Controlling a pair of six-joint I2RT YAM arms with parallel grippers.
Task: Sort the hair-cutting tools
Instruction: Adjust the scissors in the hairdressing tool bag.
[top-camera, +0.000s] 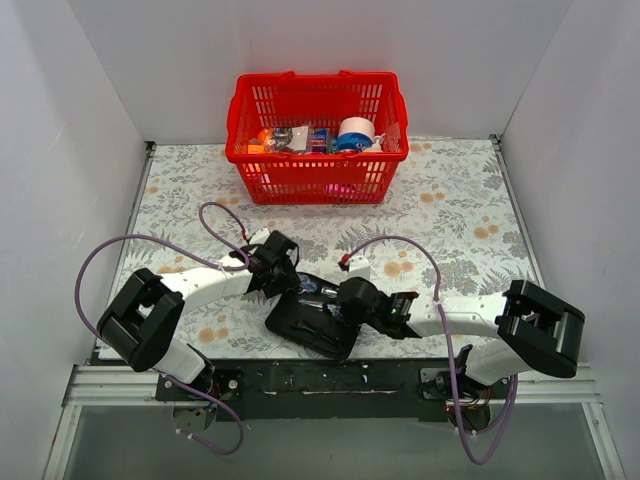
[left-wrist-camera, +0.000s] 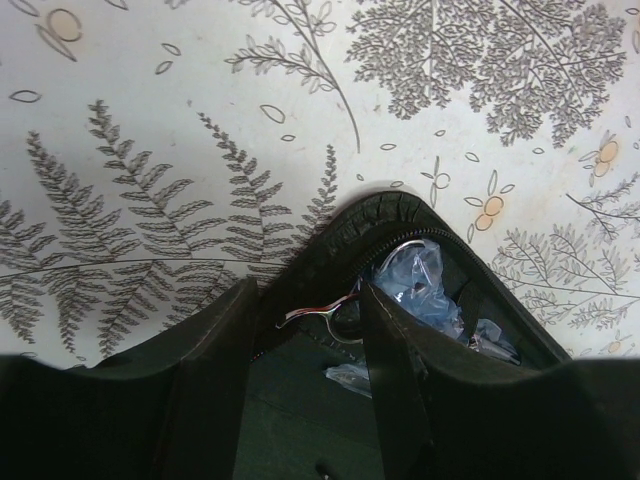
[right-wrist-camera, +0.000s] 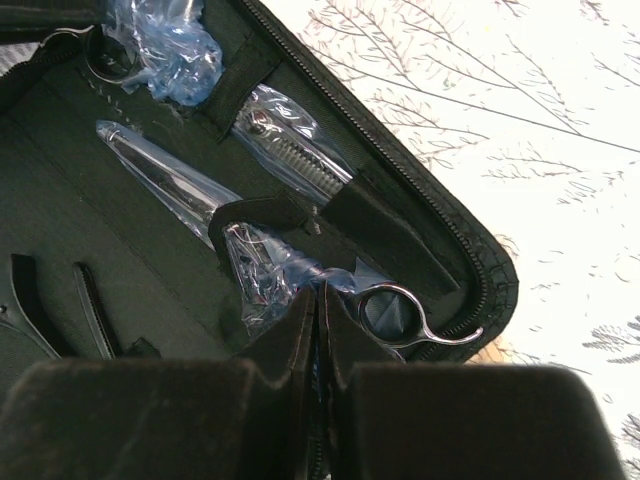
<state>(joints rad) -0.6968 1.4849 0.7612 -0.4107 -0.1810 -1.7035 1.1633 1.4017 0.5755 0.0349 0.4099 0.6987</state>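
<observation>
Sorting looks nearly done: inside the open black pouch (top-camera: 312, 330) on the counter (top-camera: 450, 200), the toothed scissors (right-wrist-camera: 290, 150) sit in plastic under a strap, and the second scissors (right-wrist-camera: 395, 312) lie beside them, ring by the zip. The right gripper (right-wrist-camera: 318, 300) is closed just beside that ring; the left gripper (left-wrist-camera: 307, 300) is part shut, with the pouch rim between its fingers

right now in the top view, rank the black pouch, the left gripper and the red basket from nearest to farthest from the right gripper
1. black pouch, right under the right gripper
2. left gripper, just to its left, over the pouch's other end
3. red basket, far back, centre
</observation>
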